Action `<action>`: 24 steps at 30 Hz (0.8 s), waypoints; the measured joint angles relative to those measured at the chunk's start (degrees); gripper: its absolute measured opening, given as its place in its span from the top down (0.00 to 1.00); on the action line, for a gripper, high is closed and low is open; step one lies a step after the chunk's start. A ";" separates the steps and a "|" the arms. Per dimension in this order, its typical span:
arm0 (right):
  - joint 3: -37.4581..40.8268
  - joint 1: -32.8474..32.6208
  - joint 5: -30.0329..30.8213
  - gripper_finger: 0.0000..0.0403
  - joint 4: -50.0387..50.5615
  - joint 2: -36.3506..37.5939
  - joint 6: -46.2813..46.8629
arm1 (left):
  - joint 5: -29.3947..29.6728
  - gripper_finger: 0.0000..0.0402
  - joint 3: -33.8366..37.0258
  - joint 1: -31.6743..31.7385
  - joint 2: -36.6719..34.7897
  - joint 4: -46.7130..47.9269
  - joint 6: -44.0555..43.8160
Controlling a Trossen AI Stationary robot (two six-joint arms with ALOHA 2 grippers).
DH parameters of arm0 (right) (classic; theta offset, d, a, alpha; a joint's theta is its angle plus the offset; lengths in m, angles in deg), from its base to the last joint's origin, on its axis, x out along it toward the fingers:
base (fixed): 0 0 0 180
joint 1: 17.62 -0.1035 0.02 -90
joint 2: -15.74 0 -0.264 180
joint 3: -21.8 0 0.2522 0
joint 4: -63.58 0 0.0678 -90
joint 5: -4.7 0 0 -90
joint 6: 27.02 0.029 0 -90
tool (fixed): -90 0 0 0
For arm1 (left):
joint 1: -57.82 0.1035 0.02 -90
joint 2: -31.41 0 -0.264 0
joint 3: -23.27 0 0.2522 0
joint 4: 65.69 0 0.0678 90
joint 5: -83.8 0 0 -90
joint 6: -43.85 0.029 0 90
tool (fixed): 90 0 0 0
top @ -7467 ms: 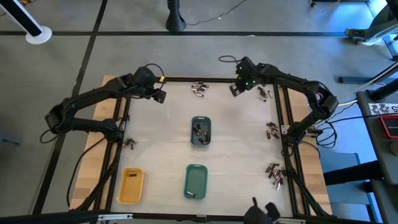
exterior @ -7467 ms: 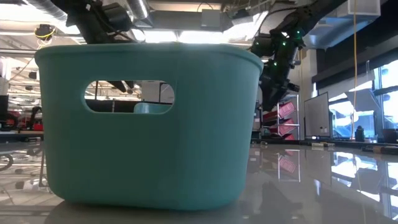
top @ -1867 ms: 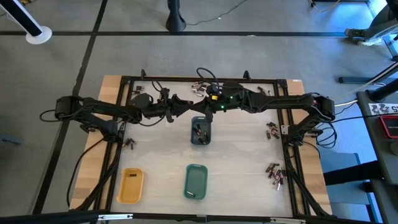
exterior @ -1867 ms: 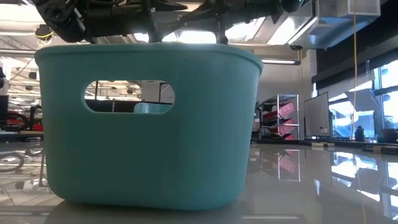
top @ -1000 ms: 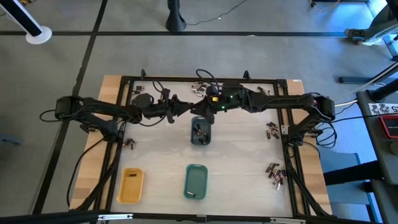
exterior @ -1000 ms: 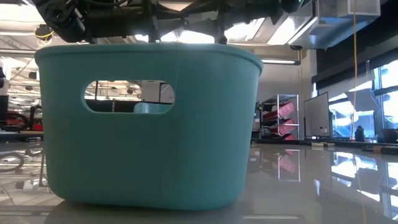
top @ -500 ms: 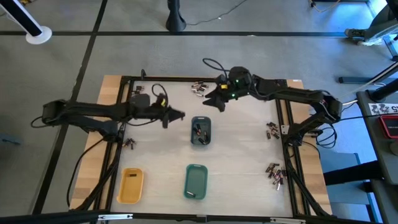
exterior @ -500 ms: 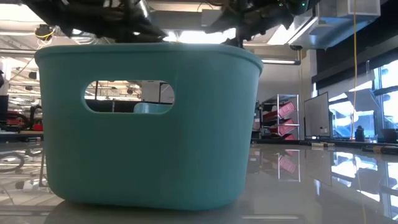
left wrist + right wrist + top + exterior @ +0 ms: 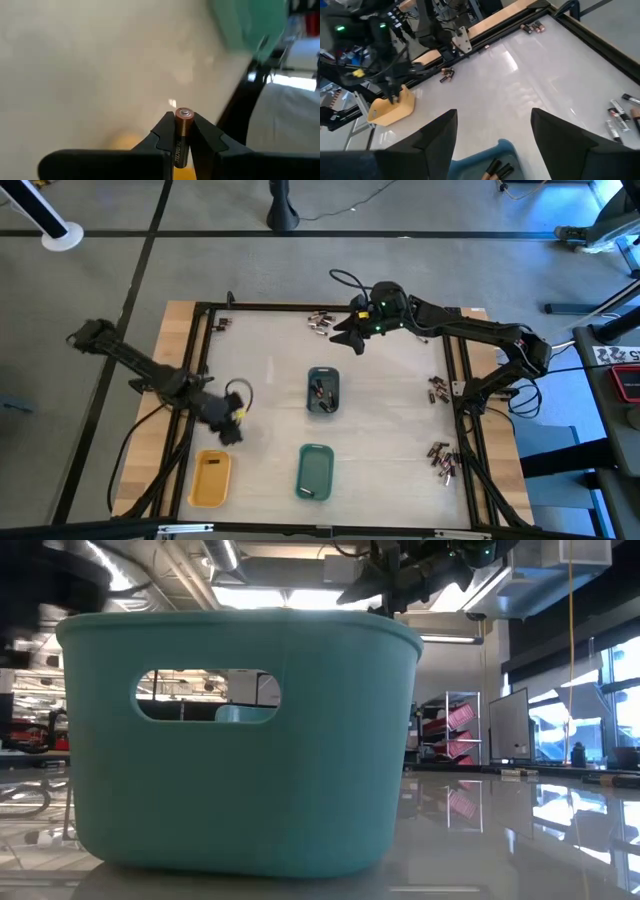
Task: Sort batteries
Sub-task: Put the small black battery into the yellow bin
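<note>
While the left gripper [image 9: 183, 131] pinches a copper-topped battery [image 9: 182, 135] right above the yellow tray [image 9: 210, 477], the right gripper [image 9: 492, 131] hangs partly open, empty. Looks like drop-off time: lower, then let go inside.

the table [image 9: 390, 410] is pale whitish with a black frame. one tray [image 9: 211, 478] is yellow, one tray [image 9: 315, 471] is green, and one tray [image 9: 322, 390] is grey-blue. the battery [image 9: 182, 135] in the black left gripper [image 9: 183, 131] is copper on top and black below, with a silver tip.
</note>
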 joint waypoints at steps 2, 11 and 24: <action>0.00 0.27 0.13 0.37 -0.03 0.00 -0.15 | -0.11 0.94 0.01 -5.04 0.10 -0.32 -5.30; 0.00 2.16 0.26 0.37 -0.01 -0.07 -1.16 | -0.53 0.94 0.08 -18.56 2.51 2.81 -20.18; 0.00 2.88 -0.33 0.37 1.58 -0.09 -1.33 | -0.54 0.93 0.08 -19.15 13.45 -1.11 -16.72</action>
